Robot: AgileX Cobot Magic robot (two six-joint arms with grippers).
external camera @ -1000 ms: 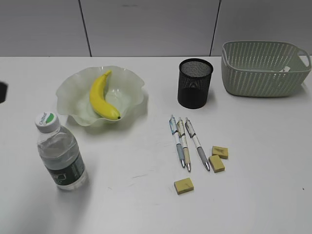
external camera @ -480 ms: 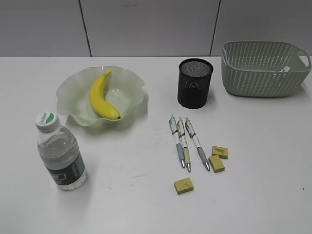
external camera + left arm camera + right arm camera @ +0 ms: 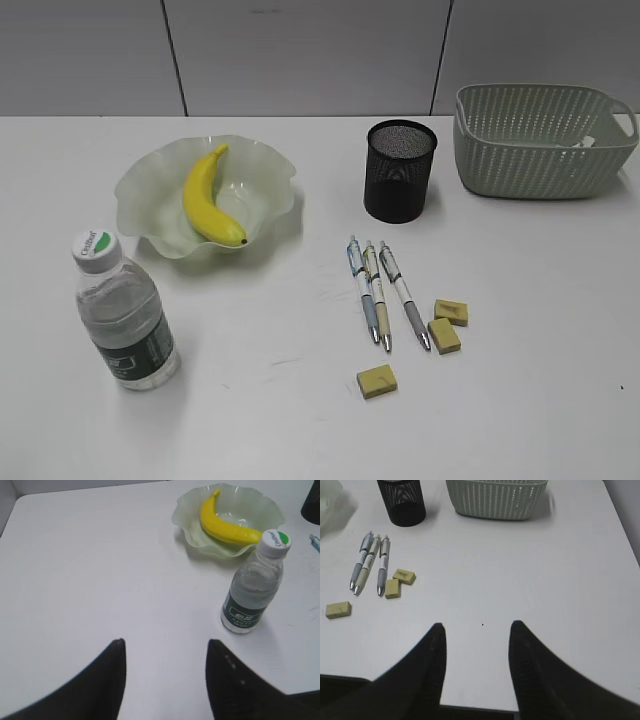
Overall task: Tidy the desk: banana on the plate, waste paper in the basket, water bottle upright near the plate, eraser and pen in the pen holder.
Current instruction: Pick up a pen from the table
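While both grippers, left gripper (image 3: 165, 680) and right gripper (image 3: 476, 667), hang apart and empty, one yellow curved banana (image 3: 210, 198) lies in one frosted pale green ruffled glass plate (image 3: 140, 195), one clear plastic water bottle (image 3: 125, 315) upright near it, three pens (image 3: 385, 290), three yellow erasers (image 3: 445, 335) on the white surface (image 3: 540, 300), one black mesh pen holder (image 3: 400, 170), one sage-green woven plastic basket (image 3: 530, 145).

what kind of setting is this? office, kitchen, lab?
Most likely a staged office desk in a robot lab. A plain white desk against grey wall panels carries stationery: three pens, yellowish erasers and a black mesh pen holder. The sparse, tidy layout looks arranged rather than lived-in.
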